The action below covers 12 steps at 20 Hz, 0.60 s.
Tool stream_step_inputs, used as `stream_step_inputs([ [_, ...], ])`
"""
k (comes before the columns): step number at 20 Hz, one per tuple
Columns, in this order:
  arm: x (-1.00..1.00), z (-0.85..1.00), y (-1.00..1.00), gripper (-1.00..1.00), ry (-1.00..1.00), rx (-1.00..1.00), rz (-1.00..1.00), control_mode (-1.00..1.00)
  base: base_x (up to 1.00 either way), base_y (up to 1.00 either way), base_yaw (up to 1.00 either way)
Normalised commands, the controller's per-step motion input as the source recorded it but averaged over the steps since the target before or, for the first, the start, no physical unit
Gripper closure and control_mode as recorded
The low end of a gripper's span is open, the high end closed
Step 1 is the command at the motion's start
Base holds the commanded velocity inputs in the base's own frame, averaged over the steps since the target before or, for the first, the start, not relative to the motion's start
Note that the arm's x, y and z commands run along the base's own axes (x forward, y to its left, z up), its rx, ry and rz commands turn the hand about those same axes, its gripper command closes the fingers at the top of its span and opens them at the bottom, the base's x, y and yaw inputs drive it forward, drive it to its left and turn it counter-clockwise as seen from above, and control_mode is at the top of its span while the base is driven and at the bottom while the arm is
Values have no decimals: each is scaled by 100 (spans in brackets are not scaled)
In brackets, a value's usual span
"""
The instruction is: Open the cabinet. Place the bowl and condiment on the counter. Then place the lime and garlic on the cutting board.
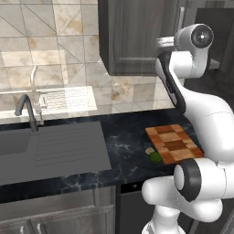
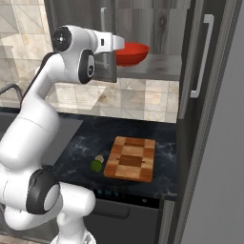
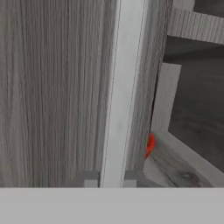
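Dark grey wood-grain wall cabinet [image 3: 52, 87] door swings stiffly; gripper [image 3: 109, 178] is clamped on its long silver bar handle [image 3: 124, 78], the proper hold.

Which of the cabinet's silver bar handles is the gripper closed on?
The silver bar handle on the dark grey wood-grain cabinet's left door, beside the glossy red bowl. The gripper pinches it; the right door's handle hangs free.
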Motion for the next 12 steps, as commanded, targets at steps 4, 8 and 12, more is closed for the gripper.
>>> stream_step_inputs([
  [4,-52,0,0,100,0,0,-9,-100,0,0,0],
  [8,-46,0,0,100,0,0,-7,-100,0,0,0],
  [12,-49,0,0,100,0,1,-6,-100,0,0,0],
])
